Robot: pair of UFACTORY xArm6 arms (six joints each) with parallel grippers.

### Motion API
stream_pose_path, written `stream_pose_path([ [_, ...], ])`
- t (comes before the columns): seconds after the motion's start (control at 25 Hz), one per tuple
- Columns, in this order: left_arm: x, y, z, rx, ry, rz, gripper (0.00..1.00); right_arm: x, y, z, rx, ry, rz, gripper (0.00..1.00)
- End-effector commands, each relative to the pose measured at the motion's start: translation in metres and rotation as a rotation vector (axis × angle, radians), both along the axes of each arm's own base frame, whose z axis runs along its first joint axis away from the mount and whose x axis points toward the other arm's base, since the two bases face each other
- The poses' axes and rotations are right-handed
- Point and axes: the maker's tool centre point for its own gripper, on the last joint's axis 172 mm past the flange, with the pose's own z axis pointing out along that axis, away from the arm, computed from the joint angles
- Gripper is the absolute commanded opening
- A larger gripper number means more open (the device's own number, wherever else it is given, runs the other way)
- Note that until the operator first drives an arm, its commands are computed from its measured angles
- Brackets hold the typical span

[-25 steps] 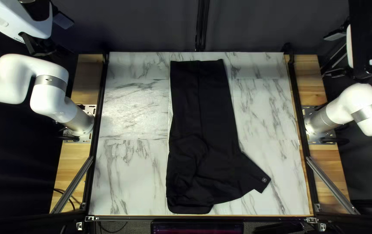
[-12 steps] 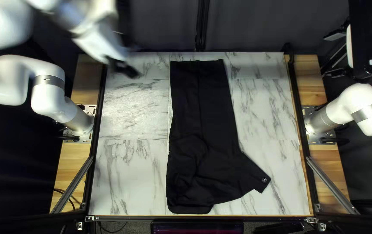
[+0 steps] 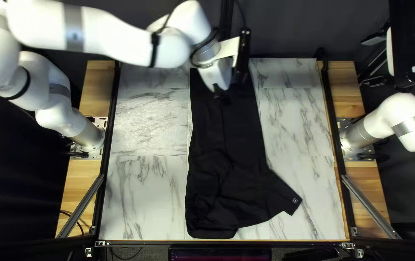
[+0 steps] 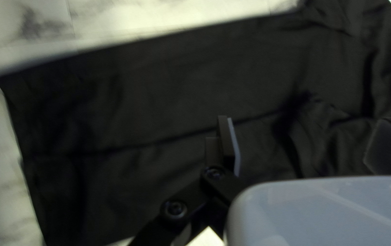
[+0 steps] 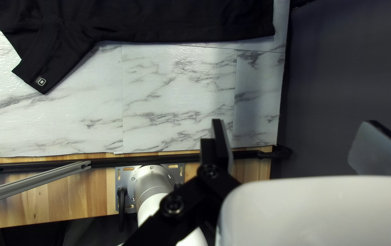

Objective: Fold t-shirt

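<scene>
One black t-shirt [image 3: 231, 130], two white arms [image 3: 115, 36], one marbled tabletop [image 3: 144, 203], two slanted bars [image 3: 81, 205]

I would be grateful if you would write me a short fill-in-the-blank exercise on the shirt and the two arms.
1. The t-shirt lying on the table is ____ in colour.
2. The arm reaching over the t-shirt is my ____ one.
3. My left gripper and my right gripper are both ____, not shut.
4. The small pale emblem is near the end of the t-shirt's outstretched ____.

Missing words: black; left; open; sleeve.
</scene>
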Motion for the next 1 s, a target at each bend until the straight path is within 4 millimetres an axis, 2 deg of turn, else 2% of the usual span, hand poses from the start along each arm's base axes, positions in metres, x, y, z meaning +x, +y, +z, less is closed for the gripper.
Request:
stream_pose_path([
  [0.04,0.01,-0.009,-0.006,0.053,-0.01,0.005,1.0,0.0,0.0,0.0,0.0,0.0,0.0,1.0],
  [0.2,0.039,-0.022,-0.031,0.304,-0.038,0.083,1.0,0.0,0.0,0.0,0.0,0.0,0.0,1.0],
  [0.32,0.05,-0.022,-0.042,0.486,-0.042,0.153,1.0,0.0,0.0,0.0,0.0,0.0,0.0,1.0],
  [0.4,0.052,-0.012,-0.045,0.58,-0.032,0.186,1.0,0.0,0.0,0.0,0.0,0.0,0.0,1.0],
  [0.48,0.044,0.014,-0.048,0.697,0.018,0.243,1.0,0.0,0.0,0.0,0.0,0.0,0.0,1.0],
  [0.52,0.033,0.03,-0.05,0.772,0.079,0.301,1.0,0.0,0.0,0.0,0.0,0.0,0.0,1.0],
  [0.84,0.032,0.029,-0.05,0.769,0.077,0.307,1.0,0.0,0.0,0.0,0.0,0.0,0.0,1.0],
  [0.92,0.05,0.018,-0.045,0.678,0.018,0.243,1.0,0.0,0.0,0.0,0.0,0.0,0.0,1.0],
  [1.0,0.056,0.025,-0.04,0.672,-0.015,0.191,1.0,0.0,0.0,0.0,0.0,0.0,0.0,1.0],
])
